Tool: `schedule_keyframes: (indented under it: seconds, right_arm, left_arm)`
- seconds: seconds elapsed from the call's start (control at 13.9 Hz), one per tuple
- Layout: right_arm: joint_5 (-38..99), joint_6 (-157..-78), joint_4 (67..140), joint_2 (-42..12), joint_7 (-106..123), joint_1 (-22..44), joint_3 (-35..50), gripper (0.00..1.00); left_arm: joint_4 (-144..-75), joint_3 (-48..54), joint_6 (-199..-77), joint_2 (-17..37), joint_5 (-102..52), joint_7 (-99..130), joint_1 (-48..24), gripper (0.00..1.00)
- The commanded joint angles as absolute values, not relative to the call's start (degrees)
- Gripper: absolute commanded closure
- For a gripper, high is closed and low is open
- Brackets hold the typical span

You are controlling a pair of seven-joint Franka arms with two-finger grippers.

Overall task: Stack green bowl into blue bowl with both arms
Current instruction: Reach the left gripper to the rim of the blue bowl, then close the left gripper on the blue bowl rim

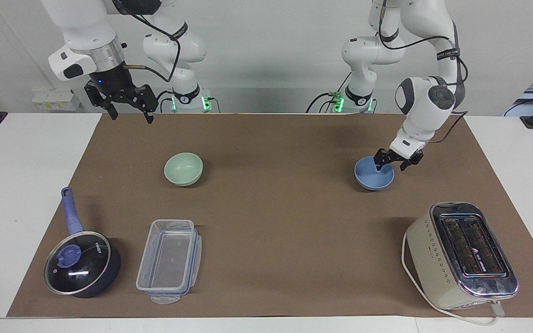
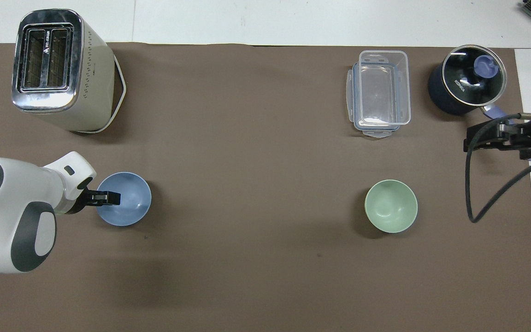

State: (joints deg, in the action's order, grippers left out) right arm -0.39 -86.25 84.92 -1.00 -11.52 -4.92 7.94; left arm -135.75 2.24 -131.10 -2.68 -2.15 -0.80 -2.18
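The blue bowl (image 1: 372,175) sits upright on the brown mat toward the left arm's end; it also shows in the overhead view (image 2: 129,203). My left gripper (image 1: 391,165) is low at the bowl, open, with one finger inside the rim and one outside, on the side toward the left arm's end (image 2: 109,198). The green bowl (image 1: 183,169) sits upright toward the right arm's end, untouched (image 2: 390,205). My right gripper (image 1: 132,114) is open and empty, raised over the mat's edge at that end (image 2: 480,139), and waits.
A cream toaster (image 1: 461,254) stands farther from the robots than the blue bowl. A clear plastic container (image 1: 169,256) and a dark lidded pan with a blue handle (image 1: 81,263) lie farther out than the green bowl.
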Motion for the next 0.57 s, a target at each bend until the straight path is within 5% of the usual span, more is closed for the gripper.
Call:
schedule_keyframes:
  seconds: [0.0,0.5]
  right_arm:
    - [-0.4,-85.9,85.5,-0.4,-11.9,-5.6,8.2,0.0]
    - [-0.4,-85.9,85.7,-0.4,-11.8,-6.3,8.2,0.0]
  left_arm:
    - [-136.7,1.7,-132.1,-3.4,-2.9,-1.1,-2.9,1.0]
    - [-127.2,1.7,-119.4,-4.7,-2.9,-0.9,-2.5,1.0]
